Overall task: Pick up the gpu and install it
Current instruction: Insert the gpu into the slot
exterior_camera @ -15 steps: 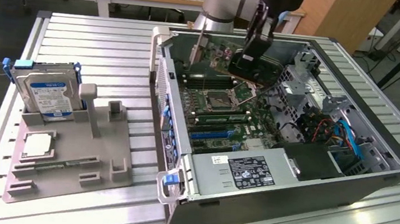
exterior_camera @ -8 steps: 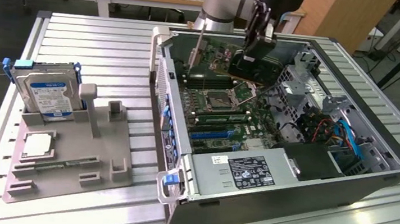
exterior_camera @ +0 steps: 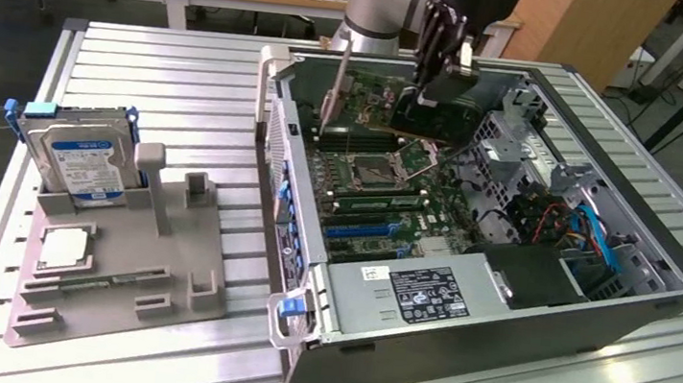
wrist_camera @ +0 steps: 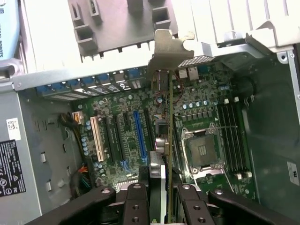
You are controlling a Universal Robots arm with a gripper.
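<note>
The end effector, black with jointed, bolt-studded fingers, is clenched on the gpu, a thin green circuit card with a black cooler part; the card hangs tilted inside the open case, toward twelve o'clock in the exterior view, over the green motherboard; whether its lower edge touches the board cannot be told. In the wrist view the card shows edge-on, a slim line between the fingers, with its bent grey metal bracket at the far end near the case wall; it lies between the long blue slot and the square CPU socket, and a white slot sits beyond the blue one. The case is a grey sheet-metal box lying on its side; a boxy power supply with a black label fills its six o'clock end; it rests on a table of ribbed aluminium slats. At nine o'clock of the case stands a grey moulded fixture; it holds an upright silver hard drive with a blue-white label, a flat square chip and a narrow memory stick.
</note>
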